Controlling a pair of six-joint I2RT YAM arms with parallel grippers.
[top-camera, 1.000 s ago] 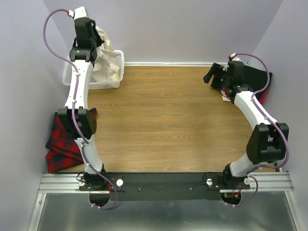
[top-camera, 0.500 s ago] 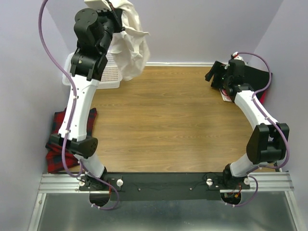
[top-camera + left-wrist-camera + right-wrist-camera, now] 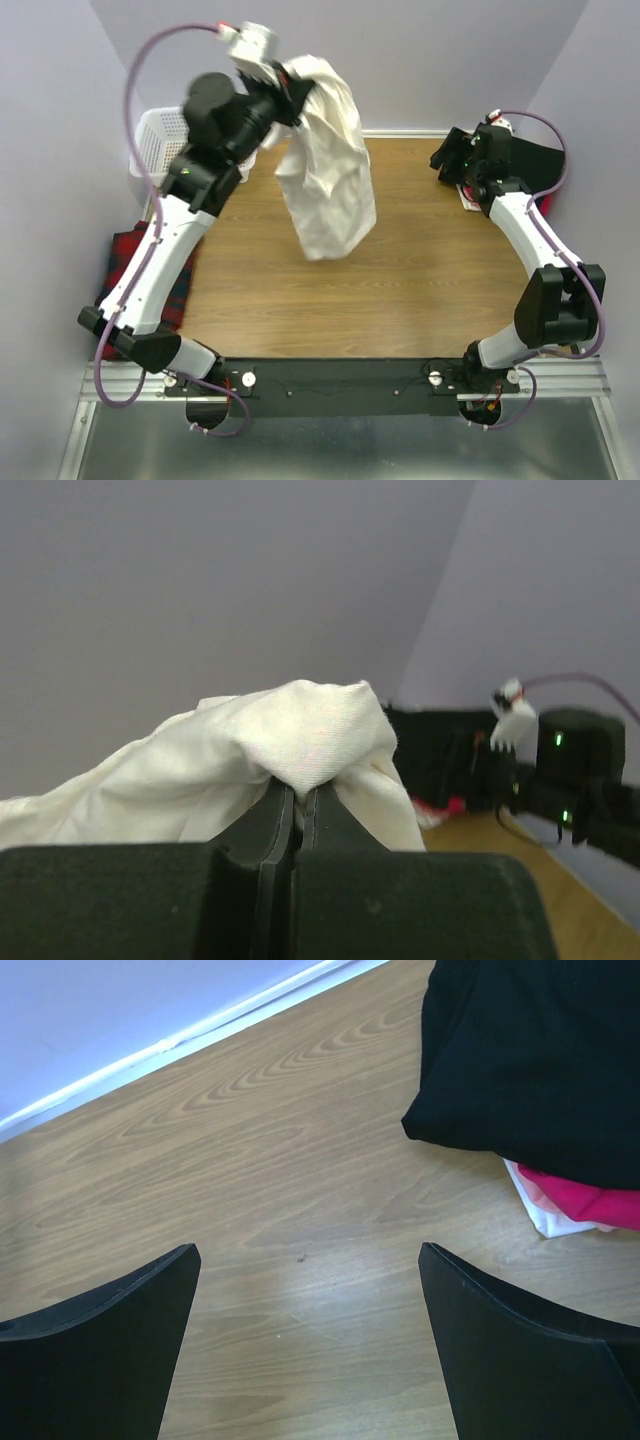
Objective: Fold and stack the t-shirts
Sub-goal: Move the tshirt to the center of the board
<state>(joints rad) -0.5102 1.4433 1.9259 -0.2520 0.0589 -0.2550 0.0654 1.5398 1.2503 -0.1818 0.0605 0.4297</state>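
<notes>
Top view overlooks the table (image 3: 400, 270) — close wrist views share its black t-shirt (image 3: 540, 1050).

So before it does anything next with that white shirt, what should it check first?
1. Left claw pinches the white shirt: ok, shut on a fold.
2. Shirt out of the basket: ok, it hangs over the table.
3. Shirt hangs flat: not ok, it is bunched.
4. Shirt's lower edge off the table: cannot tell.
5. Right claw free to help: ok, open and empty.
6. Stack is tidy: ok, the black shirt lies on the red one.
</notes>
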